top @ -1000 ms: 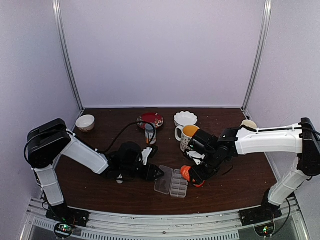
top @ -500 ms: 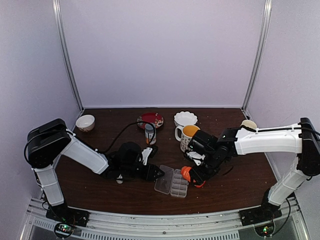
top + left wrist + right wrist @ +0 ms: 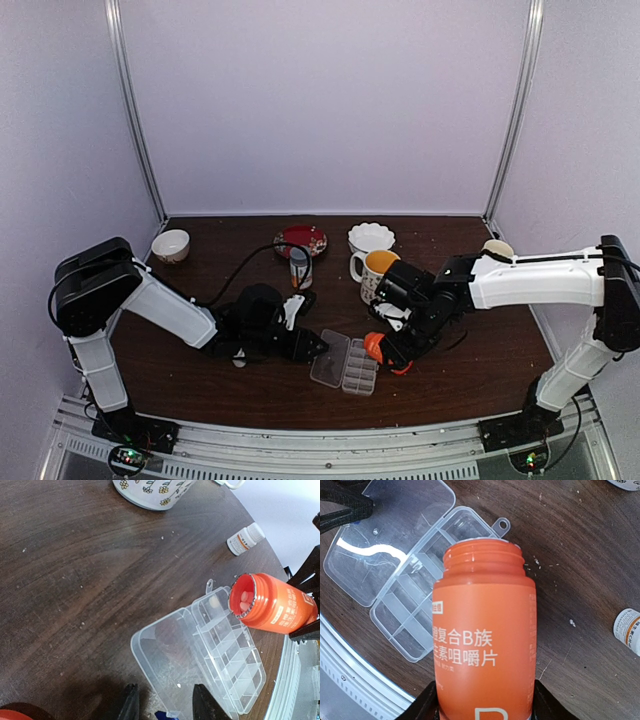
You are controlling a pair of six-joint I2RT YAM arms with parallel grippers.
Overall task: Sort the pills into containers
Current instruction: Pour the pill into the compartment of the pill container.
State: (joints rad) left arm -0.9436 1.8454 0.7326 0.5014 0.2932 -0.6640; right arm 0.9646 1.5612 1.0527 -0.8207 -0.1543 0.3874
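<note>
The clear pill box [image 3: 227,655] lies open on the brown table, its lid [image 3: 170,660] flat beside the two rows of containers [image 3: 402,615]. A tiny pale speck [image 3: 178,685] sits on the lid. My right gripper [image 3: 485,705] is shut on an uncapped orange bottle [image 3: 482,640], tipped with its mouth over the box's end cells by the tab. Pale pills [image 3: 243,602] show inside the mouth. My left gripper [image 3: 165,709] is open, fingers either side of the lid's near edge. From above, the box [image 3: 343,365] lies between both grippers.
A flowered mug [image 3: 372,268] stands just behind the box. A small white bottle [image 3: 245,539] lies to the right of it. A red plate [image 3: 300,240], a white scalloped bowl [image 3: 371,237] and a small bowl [image 3: 171,244] line the back. The table's front rail [image 3: 350,680] is close.
</note>
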